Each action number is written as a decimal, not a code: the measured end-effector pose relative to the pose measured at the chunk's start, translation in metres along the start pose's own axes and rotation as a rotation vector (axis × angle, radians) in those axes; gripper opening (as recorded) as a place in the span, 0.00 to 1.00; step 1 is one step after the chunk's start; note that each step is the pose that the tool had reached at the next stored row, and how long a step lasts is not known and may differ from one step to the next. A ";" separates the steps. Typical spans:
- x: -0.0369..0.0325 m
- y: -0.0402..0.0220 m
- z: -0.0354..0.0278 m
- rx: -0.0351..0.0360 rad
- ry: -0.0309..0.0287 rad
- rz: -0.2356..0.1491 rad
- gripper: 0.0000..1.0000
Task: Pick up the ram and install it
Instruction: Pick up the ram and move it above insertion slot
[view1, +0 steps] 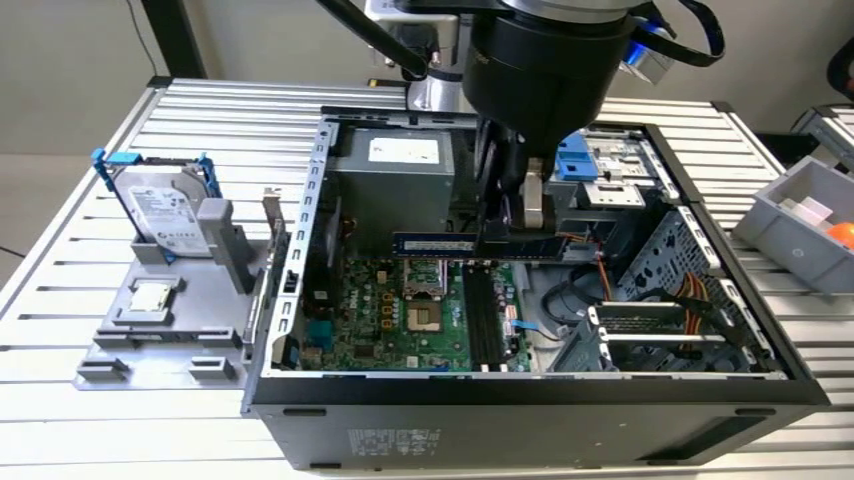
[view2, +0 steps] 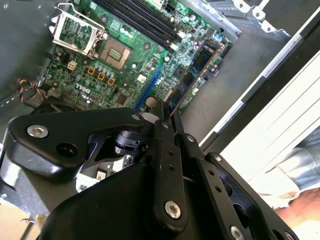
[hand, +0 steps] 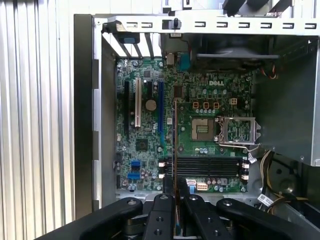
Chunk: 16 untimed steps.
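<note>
At the exterior view's left, a grey plastic holder (view1: 147, 345) on the ribbed metal table (view1: 227, 120) carries a grey hard drive in a blue frame (view1: 163, 208), standing upright. A small square silver processor chip (view1: 150, 298) lies flat in front of it. In the middle stands the open black and silver computer case (view1: 534, 420). Its green motherboard (view1: 387, 320) is exposed, with an open silver processor socket (view1: 424, 275) and a set of long black memory slots (view1: 486, 320) just beside it. Inside the case, above the board, the black gripper (view1: 531, 238) is clamped on the ram (view1: 434, 243), a long, thin dark blue circuit stick. The stick is held level on its edge, clear of the slots and crosswise to them. In the first wrist view it shows edge-on as a thin line running out from between the black fingers (hand: 161, 216) pressed against it. At the exterior view's right, a grey plastic bin (view1: 781, 225) sits near the case with something orange in it.
</note>
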<state>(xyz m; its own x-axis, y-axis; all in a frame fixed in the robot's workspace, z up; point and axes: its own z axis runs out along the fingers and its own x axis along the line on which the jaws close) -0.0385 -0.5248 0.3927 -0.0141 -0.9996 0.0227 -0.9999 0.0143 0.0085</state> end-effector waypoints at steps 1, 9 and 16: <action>0.0000 -0.0008 0.0000 0.0000 0.0001 0.000 0.00; -0.0002 -0.0067 -0.0001 0.0000 0.0000 0.000 0.00; -0.0004 -0.0111 -0.0001 0.0000 0.0001 -0.001 0.00</action>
<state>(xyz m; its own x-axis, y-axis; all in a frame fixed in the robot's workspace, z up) -0.0274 -0.5245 0.3927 -0.0136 -0.9996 0.0228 -0.9999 0.0138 0.0086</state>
